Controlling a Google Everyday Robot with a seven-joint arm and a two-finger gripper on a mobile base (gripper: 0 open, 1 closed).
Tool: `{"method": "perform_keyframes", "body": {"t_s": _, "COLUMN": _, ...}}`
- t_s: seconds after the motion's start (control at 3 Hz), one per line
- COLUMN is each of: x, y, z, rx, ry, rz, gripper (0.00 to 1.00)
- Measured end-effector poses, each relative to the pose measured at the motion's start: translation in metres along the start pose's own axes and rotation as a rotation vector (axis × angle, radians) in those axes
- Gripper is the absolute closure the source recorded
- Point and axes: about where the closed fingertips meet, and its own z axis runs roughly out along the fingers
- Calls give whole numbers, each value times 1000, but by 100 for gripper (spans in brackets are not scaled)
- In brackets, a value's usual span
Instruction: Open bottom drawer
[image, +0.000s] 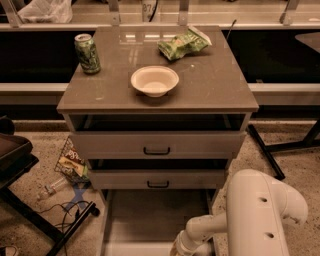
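The bottom drawer (155, 217) of the grey cabinet (215, 95) stands pulled far out toward me, and its empty inside shows. Its front panel lies at the frame's bottom edge and its handle is hidden. The middle drawer (158, 179) and the top drawer (156, 145) each stand slightly out and carry a black bar handle. My white arm (260, 215) reaches in from the lower right. Its wrist (186, 242) drops out of the frame at the bottom drawer's front. The gripper is below the frame's edge there.
On the cabinet top are a green can (87, 53), a white bowl (154, 80) and a green chip bag (183, 45). A dark chair (15, 155), a snack wrapper (72, 165), a bottle (52, 187) and cables lie at the left. A black table leg (265, 150) is on the right.
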Motion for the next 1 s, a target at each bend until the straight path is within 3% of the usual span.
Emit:
{"method": "perform_keyframes", "body": {"t_s": 0.33, "x": 0, "y": 2, "z": 1, "rx": -3, "ry": 0, "rz": 0, "gripper": 30}}
{"method": "perform_keyframes", "body": {"t_s": 0.67, "x": 0, "y": 4, "z": 4, "rx": -8, "ry": -1, "rz": 1, "gripper": 0}}
{"method": "perform_keyframes", "body": {"t_s": 1.0, "x": 0, "y": 4, "z": 4, "rx": -9, "ry": -1, "rz": 1, "gripper": 0}}
